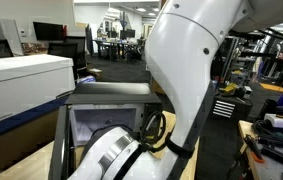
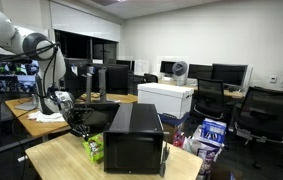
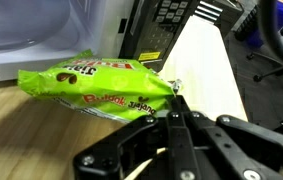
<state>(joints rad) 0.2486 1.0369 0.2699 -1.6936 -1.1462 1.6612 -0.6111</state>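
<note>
In the wrist view my gripper (image 3: 173, 112) is shut on the corner of a bright green snack bag (image 3: 91, 85) with red lettering, holding it just above the light wooden table (image 3: 21, 140). The bag hangs in front of the open white interior of a microwave (image 3: 41, 30). In an exterior view the gripper (image 2: 81, 128) sits low beside the black microwave (image 2: 133, 140), with the green bag (image 2: 95, 148) at its front left corner. In an exterior view the white arm (image 1: 181, 60) fills the frame and hides the gripper and bag.
A white box (image 2: 166, 97) stands behind the microwave, also shown in an exterior view (image 1: 21, 85). Monitors (image 2: 111, 75) and office chairs (image 2: 266, 110) ring the room. The microwave's keypad (image 3: 166, 15) panel stands near the table's edge (image 3: 216, 70).
</note>
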